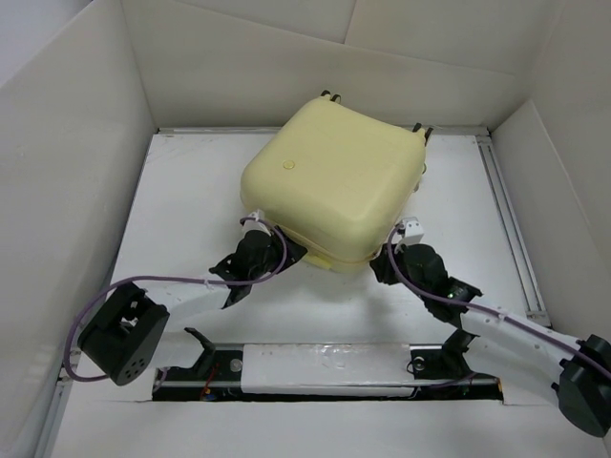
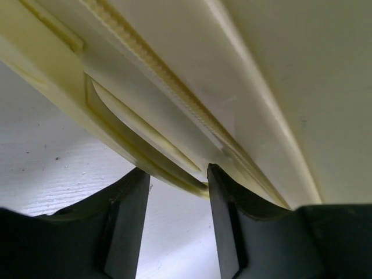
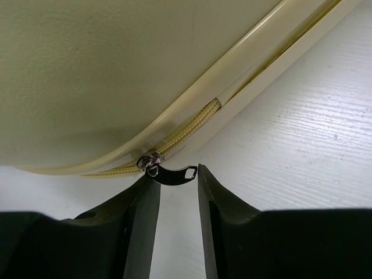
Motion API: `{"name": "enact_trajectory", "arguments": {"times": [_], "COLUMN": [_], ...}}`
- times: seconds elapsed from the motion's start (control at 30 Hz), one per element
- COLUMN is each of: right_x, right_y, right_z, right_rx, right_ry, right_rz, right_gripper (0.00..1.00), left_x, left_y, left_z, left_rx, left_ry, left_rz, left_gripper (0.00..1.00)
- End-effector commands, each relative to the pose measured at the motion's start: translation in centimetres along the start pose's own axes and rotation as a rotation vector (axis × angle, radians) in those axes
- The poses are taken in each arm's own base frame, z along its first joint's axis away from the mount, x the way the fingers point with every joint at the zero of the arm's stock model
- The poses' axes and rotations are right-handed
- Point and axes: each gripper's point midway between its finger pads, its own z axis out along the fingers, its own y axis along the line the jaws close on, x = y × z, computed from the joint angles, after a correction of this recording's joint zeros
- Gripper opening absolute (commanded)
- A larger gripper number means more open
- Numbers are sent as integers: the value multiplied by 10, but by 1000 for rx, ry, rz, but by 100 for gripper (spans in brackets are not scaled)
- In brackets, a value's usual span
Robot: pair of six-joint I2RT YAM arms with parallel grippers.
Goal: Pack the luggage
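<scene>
Luggage [image 1: 334, 181], a pale yellow hard-shell case, lies flat around the middle of the white table [image 1: 191, 191], its two shells together and the small round emblem [image 1: 284, 164] facing up on the top left. White walls [image 1: 67, 143] box the table in on the left, far and right sides. Caster wheels [image 1: 420, 131] stick out at the far edge. Both arms reach in from the near edge, one to the handle on the luggage's near side, the other to its near-right corner. The left gripper [image 1: 267, 246] sits at the handle, around the middle of the near side. In the left wrist view its black fingers [image 2: 131, 221] stand apart with bare table showing between them. The luggage's carry handle [image 2: 174, 171] runs to the fingertips, seemingly touching one finger, and nothing is clamped, so these jaws read as open. The zipper teeth [image 2: 151, 64] run diagonally along the seam above. The right gripper [image 1: 389, 250] is at the near-right corner. In the right wrist view a metal zipper pull [image 3: 171, 173] lies across the narrow gap right at the fingertips. The jaws are part-way in, and I cannot tell whether the pull is actually pinched. Braided yellow zipper tape [image 3: 192, 125] shows in the seam just above it. A purple cable [image 1: 143, 283] loops along the left arm.
</scene>
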Motion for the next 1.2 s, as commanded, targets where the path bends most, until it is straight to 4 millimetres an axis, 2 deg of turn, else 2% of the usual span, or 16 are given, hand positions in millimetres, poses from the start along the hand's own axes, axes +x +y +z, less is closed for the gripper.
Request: {"name": "enact_trajectory", "arguments": {"times": [0.0, 0.23, 0.27, 0.37, 0.43, 0.47, 0.57, 0.63, 0.67, 0.8, 0.83, 0.9, 0.93, 1.03, 1.07, 1.17], "right_x": [-59, -75, -75, -69, -66, -64, -56, -38, -34, 13, 11, 29, 38, 50, 42, 40], "right_y": [16, 17, 17, 17, 16, 22, 37, 37, 44, 75, 85, 95, 110, 143, 156, 182], "right_z": [-4, -8, -8, -1, 2, 2, -5, -13, -17, -38, -45, -54, -63, -81, -87, -85], "right_rx": [-43, -49, -49, -49, -45, -64, -105, -97, -122, -212, -238, -257, -310, -381, -407, -428], "right_ry": [-230, -315, -315, -290, -281, -274, -260, -222, -203, -50, -37, 51, 98, 188, 190, 204], "right_rz": [34, 19, 19, 11, 9, 16, 65, 100, 155, 170, 176, 147, 127, 62, 69, 48], "right_gripper": [37, 35, 30, 21, 6, 1, 0, 0, 0, 0, 0, 0, 0, 0, 0, 0], "left_x": [-19, -18, -18, -19, -18, -18, -18, -19, -19, -26, -29, -25, -24, -19, -21, -19], "left_y": [-38, -37, -37, -43, -46, -46, -49, -49, -49, -62, -65, -65, -65, -71, -74, -80], "left_z": [5, 8, 8, 9, 9, 9, 8, 5, 5, 5, 5, 6, 6, 5, 4, 4], "left_rx": [126, 124, 124, 144, 159, 159, 182, 190, 190, 224, 227, 220, 219, 233, 245, 281], "left_ry": [-52, -49, -49, -48, -44, -44, -47, -52, -51, -69, -82, -76, -78, -72, -78, -69], "left_rz": [9, 0, 0, 9, 9, 9, 9, 9, 0, -10, -12, -19, -16, -32, -33, -74], "left_gripper": [37, 25, 21, 12, 1, 0, 0, 0, 0, 0, 0, 0, 0, 0, 0, 0]}}
